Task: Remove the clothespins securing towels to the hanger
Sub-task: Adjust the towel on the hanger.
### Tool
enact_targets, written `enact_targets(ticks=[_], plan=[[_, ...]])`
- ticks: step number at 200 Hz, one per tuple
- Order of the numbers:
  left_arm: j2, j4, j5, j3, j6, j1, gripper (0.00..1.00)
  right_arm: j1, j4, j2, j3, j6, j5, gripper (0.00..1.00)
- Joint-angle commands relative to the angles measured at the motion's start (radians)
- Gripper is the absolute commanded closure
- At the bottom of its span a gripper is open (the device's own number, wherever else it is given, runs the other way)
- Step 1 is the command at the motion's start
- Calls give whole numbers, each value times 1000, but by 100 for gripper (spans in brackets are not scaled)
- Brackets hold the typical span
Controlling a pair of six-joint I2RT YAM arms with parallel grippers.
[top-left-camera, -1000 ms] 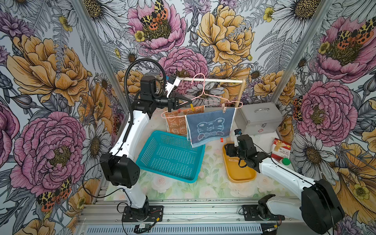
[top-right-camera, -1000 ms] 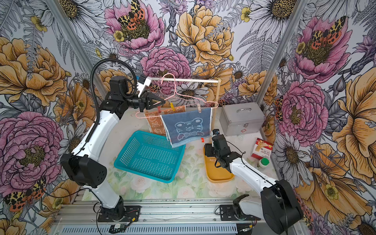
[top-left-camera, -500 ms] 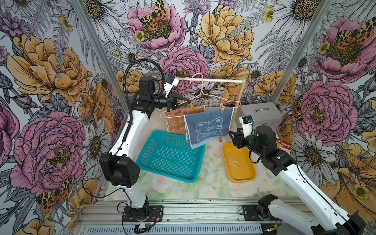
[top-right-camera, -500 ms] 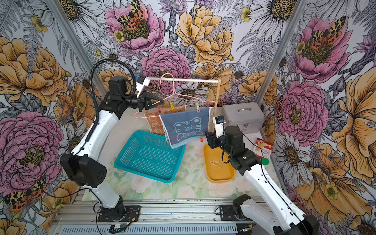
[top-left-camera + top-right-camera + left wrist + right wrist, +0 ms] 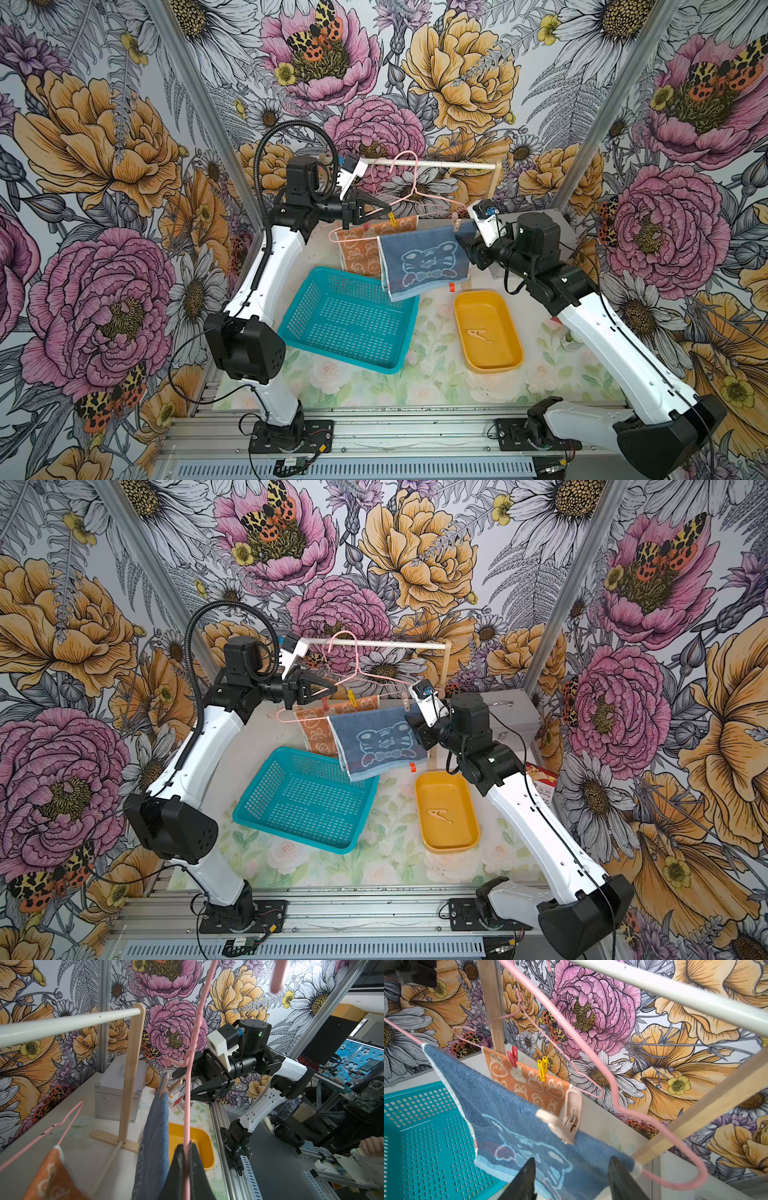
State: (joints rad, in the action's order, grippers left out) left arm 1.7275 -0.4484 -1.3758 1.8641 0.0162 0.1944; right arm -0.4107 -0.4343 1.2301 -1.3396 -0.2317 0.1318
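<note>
Nearest the camera head, the yellow tray (image 5: 505, 351) now lies uncovered. One pale clothespin (image 5: 478, 334) lies flat on its floor, its long axis aslant to the tray's long sides. A second ago the right gripper was down over this tray, and half a second ago it was already lifted clear of it. The teal basket (image 5: 340, 332) beside the tray has not moved.

The right gripper (image 5: 572, 1178) has since come up and in to the end of the blue tiger towel (image 5: 424, 262) on the right arm's side. Its fingers (image 5: 525, 1180) stand apart and pinch nothing, and the cloth hangs just beyond them.

Just ahead of the fingertips sits the second pale clothespin (image 5: 569, 1120), biting the towel's top hem onto the pink hanger (image 5: 187, 1105). Its long axis leans, with the jaws down on the cloth and the handles up. In the left wrist view the handles tip toward the right gripper. The towel's top edge runs along the hanger's bottom wire, and its tiger face is turned to the camera head.

Behind it, on a farther pink wire, hangs the orange bunny towel (image 5: 357, 255). The red clothespin (image 5: 512, 1056) and the yellow clothespin (image 5: 542, 1068) pin it, near each other but apart. Both stand close to upright, handles up and jaws on the hem.

The left gripper (image 5: 384, 208) has kept its place through the second. It is clamped on the pink hanger's wire close to the yellow clothespin, its fingers pressed together on the wire in the left wrist view.

Farthest back are the white rail (image 5: 436, 165), its wooden post (image 5: 494, 183) and a grey metal box (image 5: 507, 712).
</note>
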Motion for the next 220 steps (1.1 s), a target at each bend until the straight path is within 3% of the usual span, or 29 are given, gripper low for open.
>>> enact_targets(ticks=[1, 38, 101, 220], plan=[[-42, 7, -35, 15, 0, 7, 100, 6, -49, 23, -54, -108, -29, 43], [-42, 7, -41, 16, 2, 7, 100, 8, -65, 57, -87, -141, -42, 45], [-27, 6, -34, 46, 2, 29, 100, -3, -56, 160, -134, -84, 71, 49], [52, 5, -17, 128, -18, 48, 100, -162, 49, 247, -182, 34, 57, 54]])
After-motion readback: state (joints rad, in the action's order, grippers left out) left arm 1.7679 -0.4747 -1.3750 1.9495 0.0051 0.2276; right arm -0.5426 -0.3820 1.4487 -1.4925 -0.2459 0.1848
